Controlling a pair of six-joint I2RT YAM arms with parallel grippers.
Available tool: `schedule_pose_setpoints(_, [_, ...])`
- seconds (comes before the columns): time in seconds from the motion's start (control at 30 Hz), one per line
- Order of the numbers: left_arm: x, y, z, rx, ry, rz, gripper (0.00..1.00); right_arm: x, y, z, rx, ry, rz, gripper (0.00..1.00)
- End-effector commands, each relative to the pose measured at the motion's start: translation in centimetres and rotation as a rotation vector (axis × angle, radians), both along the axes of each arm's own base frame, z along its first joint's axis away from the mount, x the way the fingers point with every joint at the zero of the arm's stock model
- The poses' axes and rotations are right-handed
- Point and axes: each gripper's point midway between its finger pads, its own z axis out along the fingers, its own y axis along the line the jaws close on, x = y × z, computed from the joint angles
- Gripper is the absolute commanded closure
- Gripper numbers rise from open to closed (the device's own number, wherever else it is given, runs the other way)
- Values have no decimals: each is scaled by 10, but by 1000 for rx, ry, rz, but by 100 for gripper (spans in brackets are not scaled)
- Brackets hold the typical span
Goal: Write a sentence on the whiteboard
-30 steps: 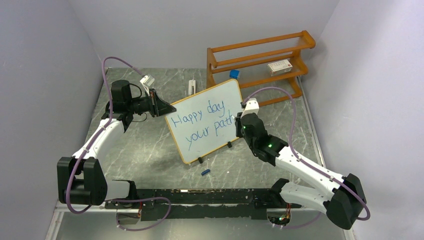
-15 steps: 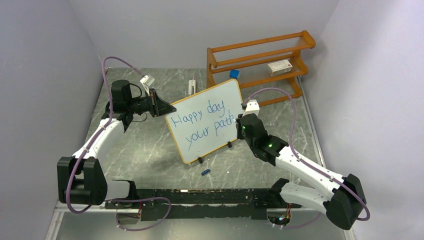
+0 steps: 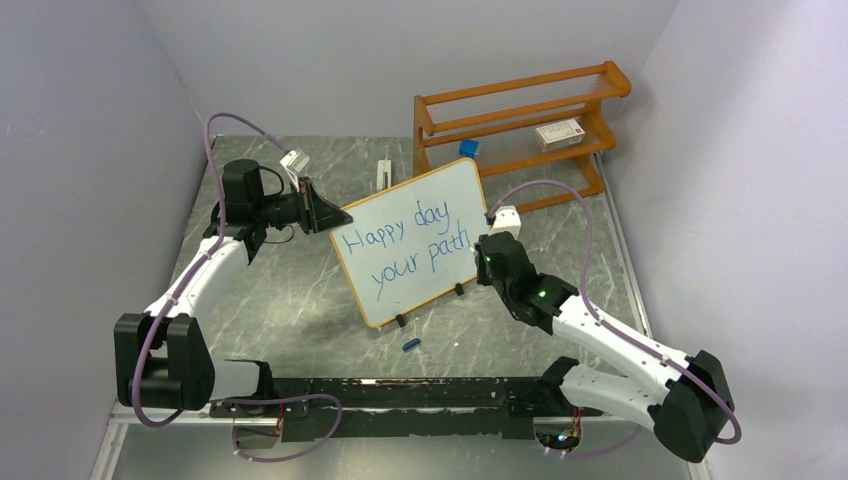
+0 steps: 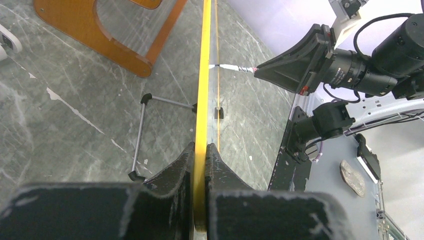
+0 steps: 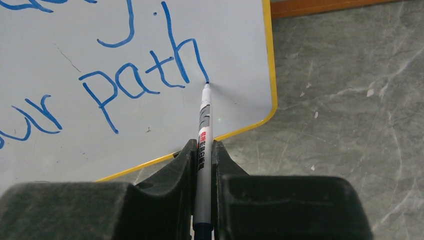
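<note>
left gripper (image 4: 200, 150): we find it pinched on the whiteboard (image 3: 455, 190) edge.
right gripper (image 5: 202, 147): clamps a marker (image 5: 204, 115); tip touches the sentence (image 3: 408, 243) end.
whiteboard: stands on the table (image 3: 300, 300).
shelf rack (image 3: 520, 88): holds a box (image 3: 559, 133).

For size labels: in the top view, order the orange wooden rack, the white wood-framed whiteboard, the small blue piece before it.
1. orange wooden rack, white wood-framed whiteboard: alike, unranked.
2. small blue piece.
</note>
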Motion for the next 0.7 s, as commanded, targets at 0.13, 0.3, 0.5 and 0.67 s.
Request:
schedule_pose_setpoints(0.13, [0,-1,-20,49,33,7,95,-1,-9,13,37,-43,-33,100])
schedule_pose_setpoints(0.3, [0,0,-20,51,29,9,95,1,-10,10,34,-44,-49,100])
schedule_pose_setpoints(0.5, [0,-1,-21,51,33,8,95,8,-6,7,41,-58,-46,100])
schedule_pose_setpoints(0.67, [0,-1,-20,51,32,8,95,12,-3,5,45,-54,-35,100])
